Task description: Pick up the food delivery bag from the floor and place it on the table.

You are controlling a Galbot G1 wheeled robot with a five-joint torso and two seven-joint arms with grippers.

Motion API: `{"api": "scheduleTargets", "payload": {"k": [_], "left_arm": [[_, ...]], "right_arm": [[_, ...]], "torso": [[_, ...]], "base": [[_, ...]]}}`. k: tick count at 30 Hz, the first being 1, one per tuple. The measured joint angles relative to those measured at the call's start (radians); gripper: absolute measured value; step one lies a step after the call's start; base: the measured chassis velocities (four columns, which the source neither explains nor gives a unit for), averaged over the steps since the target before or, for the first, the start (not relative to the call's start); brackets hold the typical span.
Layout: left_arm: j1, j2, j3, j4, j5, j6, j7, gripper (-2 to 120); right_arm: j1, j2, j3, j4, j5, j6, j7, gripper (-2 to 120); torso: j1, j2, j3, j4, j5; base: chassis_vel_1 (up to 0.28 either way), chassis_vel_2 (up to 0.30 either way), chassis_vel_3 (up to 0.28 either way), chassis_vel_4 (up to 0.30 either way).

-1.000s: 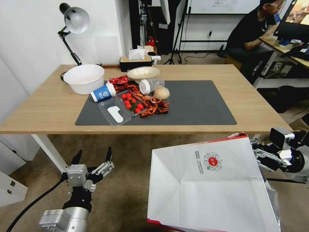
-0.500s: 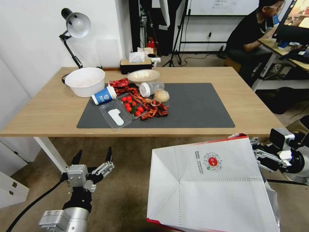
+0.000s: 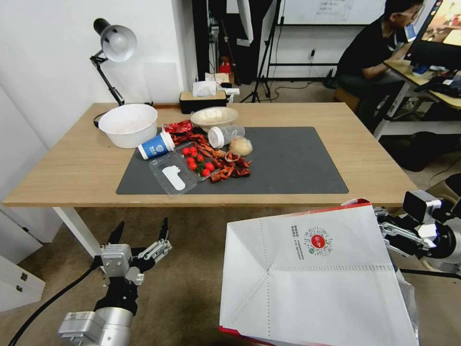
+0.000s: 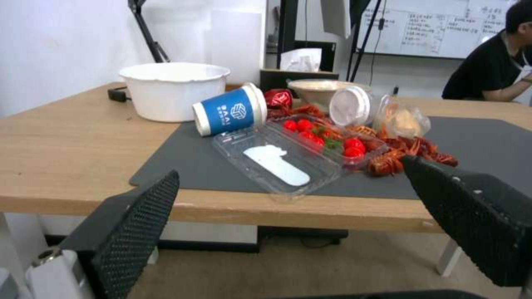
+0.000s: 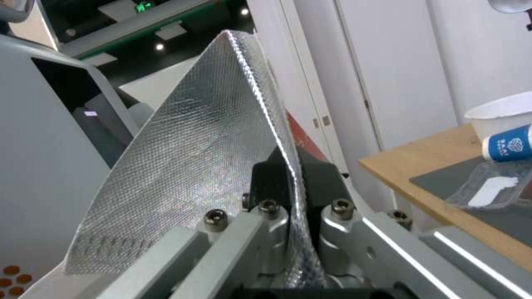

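The left gripper [image 3: 139, 233] hangs low over the floor [image 3: 192, 288], its fingers spread apart and holding nothing, with the front edge of the worktop [image 3: 62, 163] just beyond and above it. Ahead of it on the dark mat [image 3: 293, 163] lie a tipped blue cup [image 3: 156, 145], a clear tray [image 3: 172, 174] and a scatter of red food. To its right the food delivery bag [image 3: 312, 283] hangs clear of the floor, its white panel tilted toward the head camera. The right gripper [image 5: 294, 195] is clamped on the bag's foil-lined edge, the foil pinched between its pads. The bag's top edge sits about level with the worktop's near edge, though the bag's bottom is hard to judge. To do this step well, the right arm should probably lift until the whole bag clears that edge, then carry it forward to the bare right half of the mat, away from the clutter. The grip is on thin material, so a slow, steady motion should limit swinging and slipping.
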Motion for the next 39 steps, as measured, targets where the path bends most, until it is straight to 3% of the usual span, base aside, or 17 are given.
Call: {"api": "scheduleTargets", "payload": {"k": [16,24,28,31,32,35,39], "left_arm": [[0.012,0.004,-0.005,-0.003,-0.001,-0.010,-0.004,100],[0.026,0.000,-0.009,-0.015,0.007,-0.015,-0.005,100],[0.026,-0.002,-0.010,-0.017,0.010,-0.015,-0.005,100],[0.027,-0.004,-0.010,-0.015,0.012,-0.020,-0.004,100],[0.027,-0.004,-0.010,-0.015,0.012,-0.020,-0.004,100],[0.025,-0.006,-0.008,-0.009,0.014,-0.028,-0.006,100],[0.023,-0.003,-0.009,-0.008,0.014,-0.030,-0.010,100]], "right_arm": [[-0.005,0.002,0.017,0.002,0.029,0.014,0.028,0],[-0.010,-0.038,0.093,-0.008,0.120,0.030,0.082,0],[-0.002,-0.058,0.136,-0.004,0.195,0.059,0.200,0],[0.006,-0.085,0.185,0.014,0.287,0.098,0.347,0],[0.006,-0.085,0.185,0.014,0.287,0.098,0.347,0],[0.020,-0.124,0.222,0.031,0.381,0.146,0.528,0],[0.048,-0.156,0.238,0.032,0.454,0.174,0.652,0]], "torso": [[-0.003,-0.007,-0.004,0.0001,0.0000],[-0.004,-0.009,-0.005,-0.0001,0.0000],[-0.004,-0.010,-0.006,0.0000,0.0002],[-0.005,-0.011,-0.006,0.0000,0.0002],[-0.005,-0.011,-0.006,0.0000,0.0002],[-0.005,-0.011,-0.006,0.0001,0.0000],[-0.005,-0.012,-0.007,-0.0001,0.0000]], "base": [[0.000,0.000,0.000,0.000],[0.000,0.000,0.000,0.000],[0.000,0.000,0.000,0.000],[0.000,0.000,0.000,0.000],[0.000,0.000,0.000,0.000],[0.000,0.000,0.000,0.000],[0.000,0.000,0.000,0.000]]}}
